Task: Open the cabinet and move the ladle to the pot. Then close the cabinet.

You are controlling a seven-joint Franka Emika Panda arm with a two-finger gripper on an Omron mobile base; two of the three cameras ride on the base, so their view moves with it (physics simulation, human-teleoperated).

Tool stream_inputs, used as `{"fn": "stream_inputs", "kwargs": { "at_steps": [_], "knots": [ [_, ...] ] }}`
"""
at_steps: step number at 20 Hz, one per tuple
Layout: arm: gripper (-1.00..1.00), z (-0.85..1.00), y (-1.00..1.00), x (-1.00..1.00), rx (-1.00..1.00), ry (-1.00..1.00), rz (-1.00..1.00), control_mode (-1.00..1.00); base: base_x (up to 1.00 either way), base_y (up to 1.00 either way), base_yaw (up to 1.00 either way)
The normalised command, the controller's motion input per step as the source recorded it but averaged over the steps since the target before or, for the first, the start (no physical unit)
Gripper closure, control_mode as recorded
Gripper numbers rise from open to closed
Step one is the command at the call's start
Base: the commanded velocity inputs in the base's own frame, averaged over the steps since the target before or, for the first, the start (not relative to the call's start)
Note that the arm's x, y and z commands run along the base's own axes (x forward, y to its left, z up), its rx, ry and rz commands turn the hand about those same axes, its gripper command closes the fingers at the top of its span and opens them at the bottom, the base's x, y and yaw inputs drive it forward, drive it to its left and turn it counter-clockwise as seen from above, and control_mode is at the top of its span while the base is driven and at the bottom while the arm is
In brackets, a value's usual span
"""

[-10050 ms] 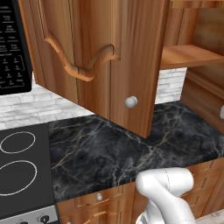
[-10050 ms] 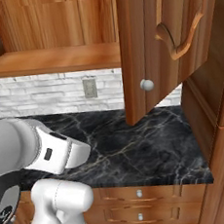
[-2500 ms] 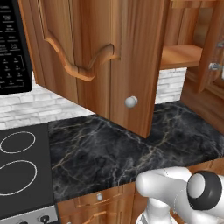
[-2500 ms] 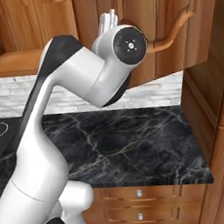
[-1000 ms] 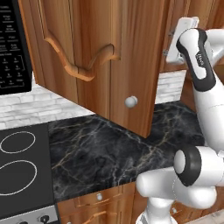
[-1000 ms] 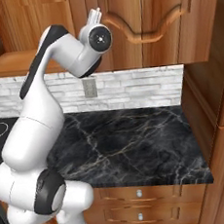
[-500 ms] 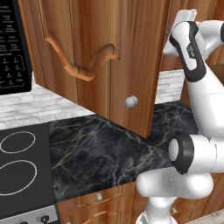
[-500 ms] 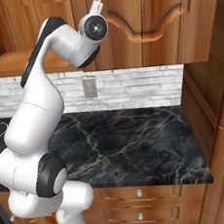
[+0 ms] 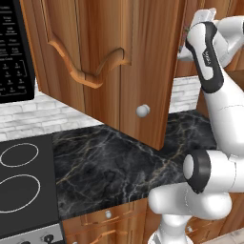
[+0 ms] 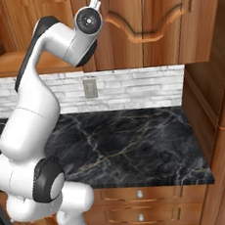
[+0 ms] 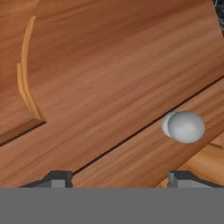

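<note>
The cabinet [image 11: 113, 78] door lies just ahead of the gripper [image 11: 116, 177], its knob [image 11: 186, 127] above the right fingertip, apparently untouched; jaws spread wide, arm raised high.

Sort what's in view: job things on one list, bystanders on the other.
Job things: cabinet with its round silver knob; open hand facing that door.

Bystanders: microwave, stovetop, marble counter, drawer fronts, wall outlet.
</note>
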Motion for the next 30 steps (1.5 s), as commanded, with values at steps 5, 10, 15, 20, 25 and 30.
{"fn": "stream_inputs", "kwargs": {
  "at_steps": [5, 10, 15, 20, 25, 30],
  "knots": [
    [-1.0, 0.42, -0.03, -0.68, -0.01, 0.0, 0.0, -1.0, 0.0, 0.0, 0.0],
    [-1.0, 0.23, -0.01, -0.74, -0.01, 0.0, 0.0, -1.0, 0.0, 0.0, 0.0],
    [-1.0, 0.0, 0.0, -0.95, 0.0, 0.0, 0.0, -1.0, 0.0, 0.0, 0.0],
    [-1.0, 0.0, 0.01, -1.0, -0.02, 0.0, 0.0, -1.0, 0.0, 0.0, 0.0],
    [-1.0, 0.0, 0.13, -1.0, -0.03, -0.07, 0.0, -1.0, 0.0, 0.0, 0.0],
    [-1.0, 0.0, 0.21, -1.0, -0.05, -0.13, 0.0, -1.0, 0.0, 0.0, 0.0]
  ]
}}
